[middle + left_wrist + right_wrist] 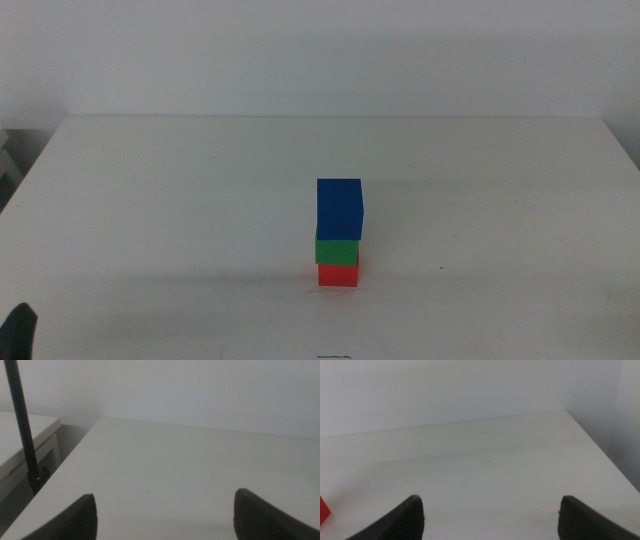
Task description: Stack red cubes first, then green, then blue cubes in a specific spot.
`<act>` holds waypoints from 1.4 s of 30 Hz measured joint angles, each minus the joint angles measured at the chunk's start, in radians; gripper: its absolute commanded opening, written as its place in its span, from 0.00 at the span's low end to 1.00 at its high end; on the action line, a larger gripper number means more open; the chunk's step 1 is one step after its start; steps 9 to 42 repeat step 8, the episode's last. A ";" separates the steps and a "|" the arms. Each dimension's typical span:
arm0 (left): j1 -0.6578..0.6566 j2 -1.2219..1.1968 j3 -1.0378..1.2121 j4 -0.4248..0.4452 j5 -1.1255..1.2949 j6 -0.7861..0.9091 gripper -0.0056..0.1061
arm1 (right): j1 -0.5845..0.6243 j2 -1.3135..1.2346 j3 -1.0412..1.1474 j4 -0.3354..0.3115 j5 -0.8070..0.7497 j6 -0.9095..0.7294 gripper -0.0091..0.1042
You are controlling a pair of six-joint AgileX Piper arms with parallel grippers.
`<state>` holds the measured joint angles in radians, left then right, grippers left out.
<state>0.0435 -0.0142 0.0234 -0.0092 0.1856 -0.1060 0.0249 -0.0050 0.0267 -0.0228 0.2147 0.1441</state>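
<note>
Stack: red cube (338, 275) on the table, green cube (338, 250) on it, blue cube (339, 208) on top; the three touch and stand upright, the blue one turned slightly against the green.
Place: just toward 5 o'clock of the table's middle in the middle view, on bare white top with no marker.
Progress: the order red, green, blue is in place, so I judge the stacking done; nothing appears left but to keep the arms away.
Left gripper (165, 515): jaws wide apart, empty, over bare table near its left edge; only a dark tip shows at 7 o'clock in the middle view.
Right gripper (490, 517): jaws wide apart, empty, over bare table; a sliver of the red cube shows at the edge of its wrist view.
Table (150, 200): smooth, matte white, with no other objects in view.
Room: plain white wall behind; a dark pole (22, 425) and a pale side unit stand off the table's left edge.
</note>
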 measured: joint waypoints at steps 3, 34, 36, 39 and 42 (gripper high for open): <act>0.000 0.000 0.006 -0.003 0.008 0.000 0.89 | -0.001 -0.004 0.002 0.000 0.001 0.000 0.89; 0.000 0.000 0.006 -0.003 0.022 0.000 0.89 | -0.003 -0.004 0.002 -0.003 0.001 0.000 0.89; 0.000 0.000 0.006 -0.003 0.022 0.000 0.89 | -0.003 -0.004 0.002 -0.003 0.001 0.000 0.89; 0.000 0.000 0.006 -0.003 0.022 0.000 0.89 | -0.003 -0.004 0.002 -0.003 0.001 0.000 0.89; 0.000 0.000 0.006 -0.003 0.022 0.000 0.89 | -0.003 -0.004 0.002 -0.003 0.001 0.000 0.89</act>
